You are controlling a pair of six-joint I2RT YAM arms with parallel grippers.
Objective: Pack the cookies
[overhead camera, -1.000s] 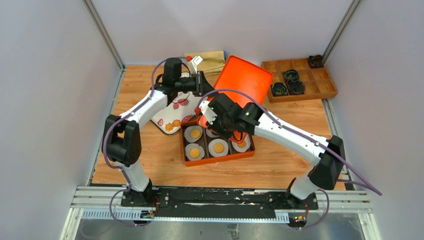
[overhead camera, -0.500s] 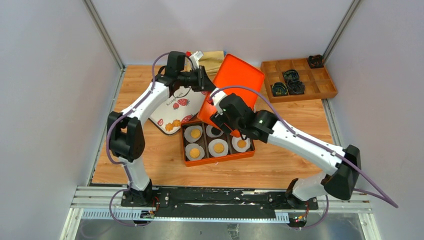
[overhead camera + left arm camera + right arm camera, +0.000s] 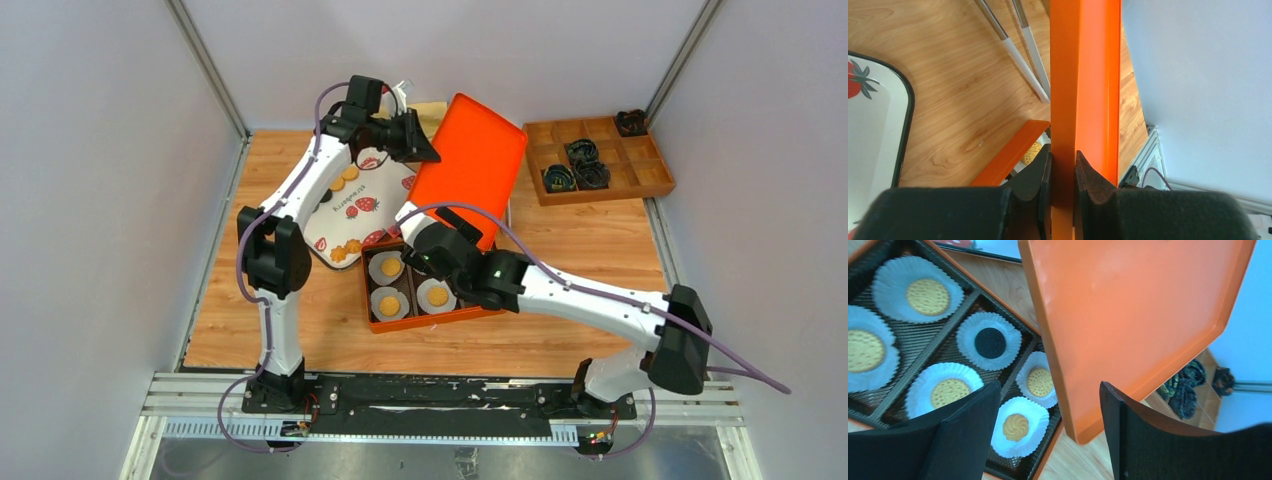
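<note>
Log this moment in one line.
left gripper: shut on lid | right gripper: open above box | cookies: six in cups

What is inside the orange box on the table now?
The orange box holds six white paper cups, one cookie each: five golden cookies, one black cookie. The orange lid, gripped by the left tool, covers one cup's edge.

Lid on the rise: the left tool (image 3: 1063,159), pinching the rim of the orange lid (image 3: 470,160), has carried it up and toward the back of the counter (image 3: 585,250), tipping it steeper and off the strawberry tray (image 3: 335,218), where more cookies (image 3: 345,178) now show. The right tool (image 3: 1048,390), shut a second ago, has opened wide and shifted left over the box (image 3: 430,322).
</note>
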